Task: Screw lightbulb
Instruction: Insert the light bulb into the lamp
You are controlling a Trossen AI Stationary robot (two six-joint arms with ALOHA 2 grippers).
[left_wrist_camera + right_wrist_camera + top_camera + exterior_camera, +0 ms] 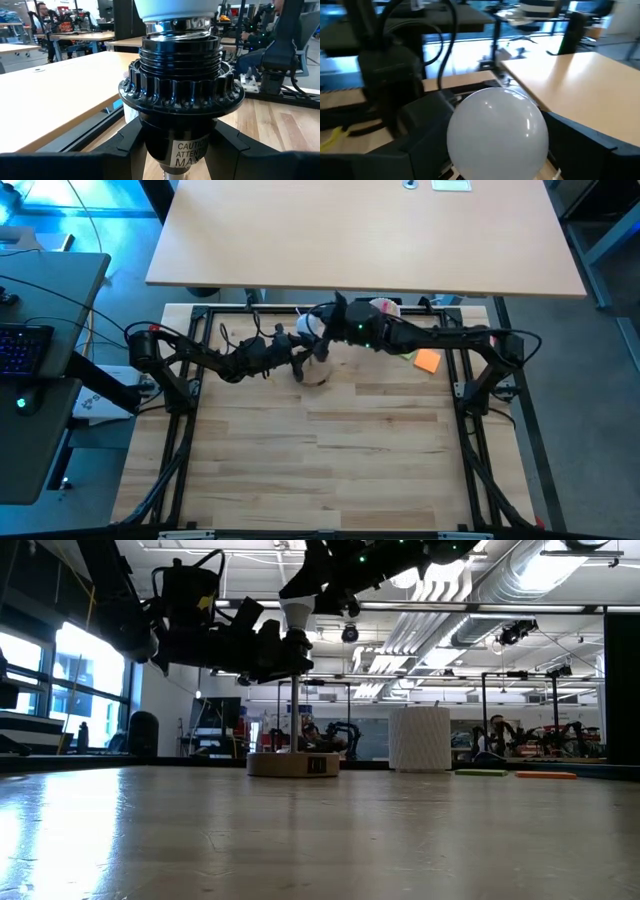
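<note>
A lamp stand has a round wooden disc base [293, 764] on the table and a thin upright pole [296, 710] carrying a black ribbed socket [180, 85]. The white lightbulb [497, 132] stands upright on the socket, its silvery screw base [176, 24] at the socket's mouth. My left gripper [300, 363] is shut on the socket, coming from the table's left. My right gripper [318, 330] is shut on the bulb, coming from the right and above. My left gripper pinches the socket's lower body [150, 145], below its ribbed collar, between its two fingers [131, 150]. The fingers come roughly level from the table's left. The socket stands upright on the pole, above the wooden base. My right gripper pinches the bulb's white globe [470, 145] between its two fingers [420, 125], one on each side. It comes from above and the table's right. The bulb stands upright, its screw base down at the socket's mouth [296, 632].
A white ribbed cup [419, 738] with pink contents [385, 307] stands at the far edge, right of the stand. An orange flat piece [427, 361] lies right of it, under the right arm. A second table [360, 230] stands beyond the far edge. The near half of the table [320, 470] is bare wood.
</note>
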